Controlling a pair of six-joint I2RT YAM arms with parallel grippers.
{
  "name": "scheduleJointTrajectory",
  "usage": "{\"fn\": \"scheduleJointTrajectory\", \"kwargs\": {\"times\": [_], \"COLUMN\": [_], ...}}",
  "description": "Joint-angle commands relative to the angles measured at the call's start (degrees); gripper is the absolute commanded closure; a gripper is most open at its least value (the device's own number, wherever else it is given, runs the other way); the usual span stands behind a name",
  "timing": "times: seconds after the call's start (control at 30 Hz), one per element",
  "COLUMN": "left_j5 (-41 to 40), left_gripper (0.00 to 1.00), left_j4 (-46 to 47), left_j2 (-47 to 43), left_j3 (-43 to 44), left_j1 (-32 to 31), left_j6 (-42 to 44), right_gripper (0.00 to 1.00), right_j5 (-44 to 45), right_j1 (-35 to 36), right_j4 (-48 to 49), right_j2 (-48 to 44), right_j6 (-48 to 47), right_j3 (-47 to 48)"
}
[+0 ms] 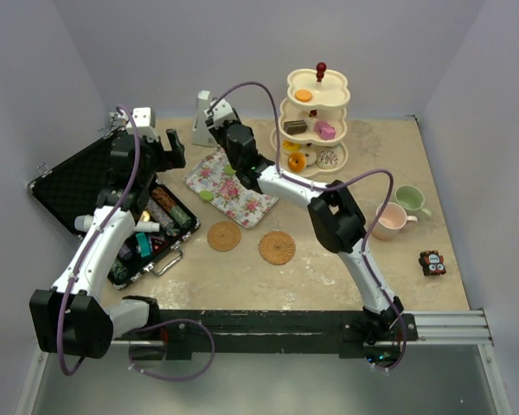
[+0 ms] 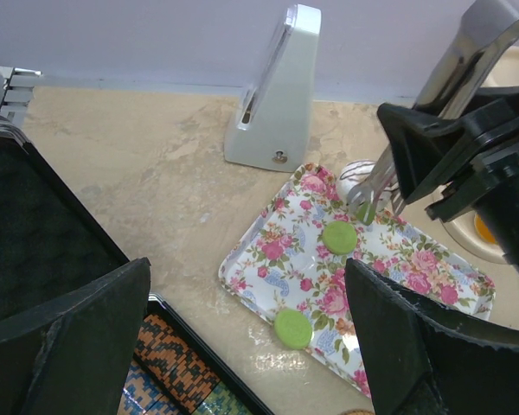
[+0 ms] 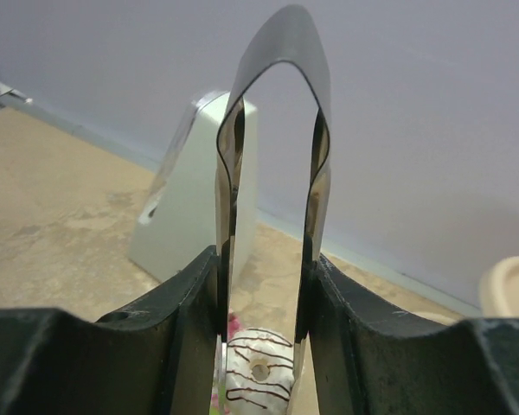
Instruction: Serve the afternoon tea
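My right gripper is shut on metal tongs, pressing the two blades together. A white toy donut with chocolate stripes sits between the blade tips, on the floral tray. In the left wrist view the tong tips come down beside the donut. My left gripper hangs open to the left of the tray, holding nothing. The cream three-tier stand carries several cakes. A pink mug and a green mug stand at the right. Two woven coasters lie in front.
Two green discs lie on the tray. A grey pyramid-shaped object stands behind it by the back wall. The open black case of tools fills the left side. A small dark toy lies at the right.
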Motion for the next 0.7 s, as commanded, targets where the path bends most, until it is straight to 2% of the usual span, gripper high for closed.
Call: {"fn": "scheduleJointTrajectory", "kwargs": {"times": [0.0, 0.37, 0.67], "left_j5": [0.4, 0.48, 0.66], "left_gripper": [0.02, 0.02, 0.02], "left_j4": [2.19, 2.28, 2.28], "left_j2": [-0.73, -0.55, -0.64], "left_j3": [0.29, 0.2, 0.2], "left_j1": [0.48, 0.48, 0.48], "left_j6": [-0.44, -0.53, -0.62], "right_gripper": [0.7, 0.72, 0.73], "right_j5": [8.67, 16.85, 19.93], "right_j1": [-0.08, -1.23, -2.55], "right_j4": [5.65, 6.62, 7.32], "right_j2": [-4.46, -1.92, 2.21], "right_j6": [-6.52, -12.41, -17.69], "right_j3": [-0.19, 2.09, 5.87]}}
